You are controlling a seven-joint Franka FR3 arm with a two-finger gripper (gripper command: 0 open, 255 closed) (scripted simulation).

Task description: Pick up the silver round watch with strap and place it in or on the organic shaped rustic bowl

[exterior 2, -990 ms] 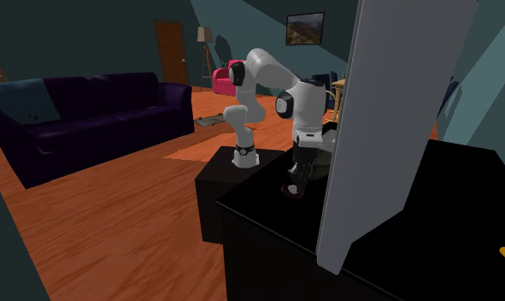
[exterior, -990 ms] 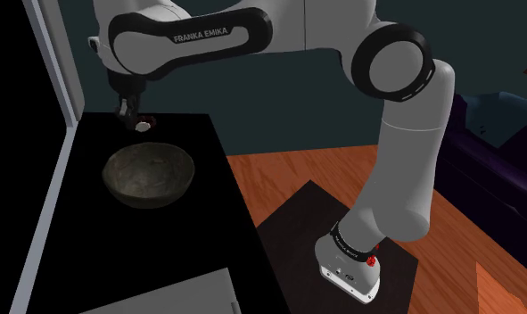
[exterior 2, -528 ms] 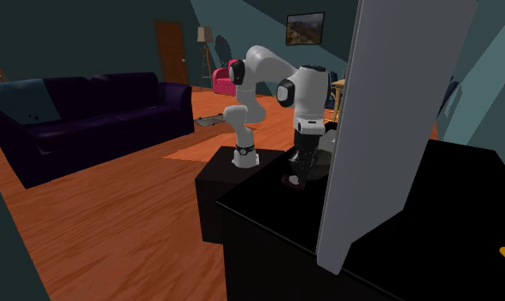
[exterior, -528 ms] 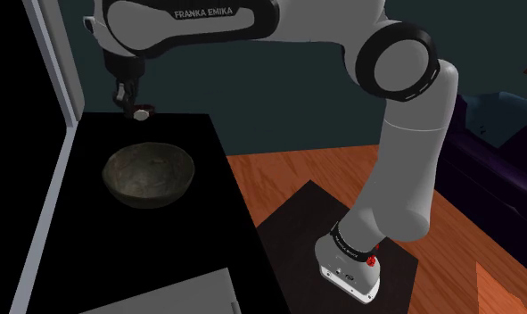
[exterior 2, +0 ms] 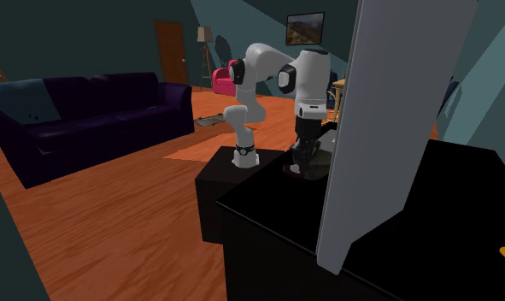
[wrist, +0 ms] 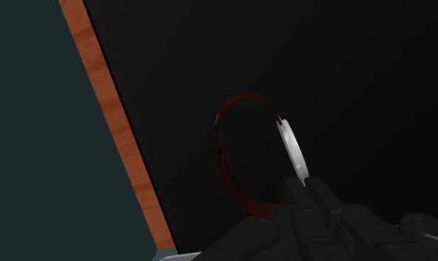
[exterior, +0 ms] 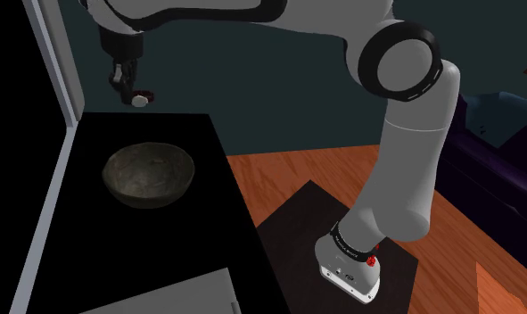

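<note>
Black counter [exterior: 194, 234]; grey-brown bowl [exterior: 150, 174] resting on it

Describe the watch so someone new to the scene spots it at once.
Find the black table beside the tall grey panel, with the rough dull bowl on it. Above the table's end beyond the bowl hangs the black gripper, shut on the watch. It is the one small bright thing there: a round silver face on a dark red strap loop.

Living room, dark sofa [exterior 2: 92, 107], framed picture [exterior 2: 305, 28], wood floor [exterior 2: 114, 227]
</note>
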